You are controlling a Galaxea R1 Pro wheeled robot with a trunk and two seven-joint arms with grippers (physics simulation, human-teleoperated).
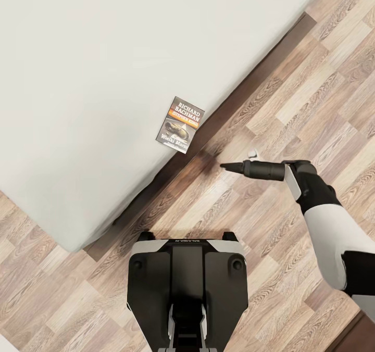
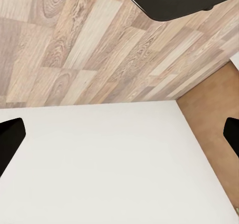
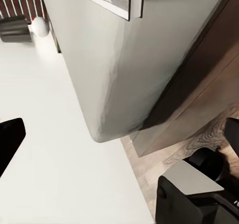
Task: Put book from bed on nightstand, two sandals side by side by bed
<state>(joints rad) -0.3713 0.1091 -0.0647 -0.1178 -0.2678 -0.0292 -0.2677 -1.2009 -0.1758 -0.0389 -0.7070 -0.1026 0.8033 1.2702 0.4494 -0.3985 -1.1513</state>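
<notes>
there, book [image 1: 180, 125] on bed [image 1: 78, 81] edge, cover reads "richard bachman".

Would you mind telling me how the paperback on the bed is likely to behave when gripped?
The book looks thin, so probably light and slightly bendy. Lying flat near the mattress edge, it would likely slide rather than roll.
</notes>
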